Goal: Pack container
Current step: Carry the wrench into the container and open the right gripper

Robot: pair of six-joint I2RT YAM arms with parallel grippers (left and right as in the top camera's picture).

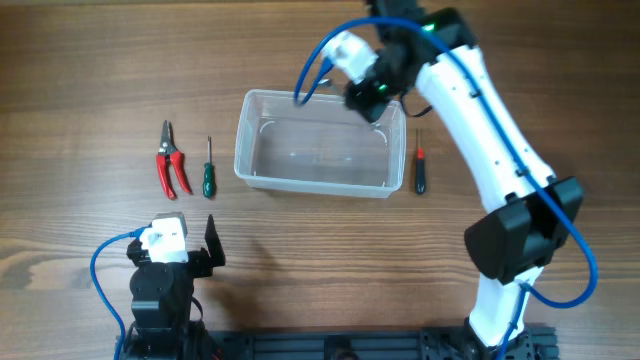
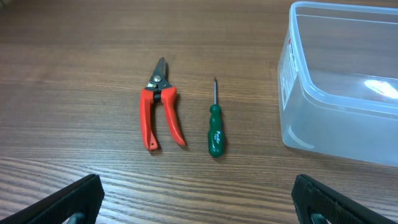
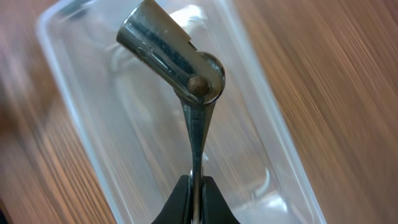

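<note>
The clear plastic container point(image 1: 315, 155) stands mid-table and looks empty; it also shows in the left wrist view point(image 2: 339, 87) and the right wrist view point(image 3: 81, 130). My right gripper point(image 1: 372, 95) hovers over the container's far right corner, shut on a metal swivel-head socket wrench point(image 3: 180, 68) held above the tub's inside. My left gripper point(image 2: 199, 202) is open and empty, low near the table's front left. Red-handled pruning pliers point(image 1: 172, 160) and a green-handled screwdriver point(image 1: 208, 172) lie left of the container.
A small red-and-black screwdriver point(image 1: 420, 165) lies on the table just right of the container. The pliers point(image 2: 160, 106) and green screwdriver point(image 2: 215, 124) lie ahead of my left gripper. The table is wood-grained.
</note>
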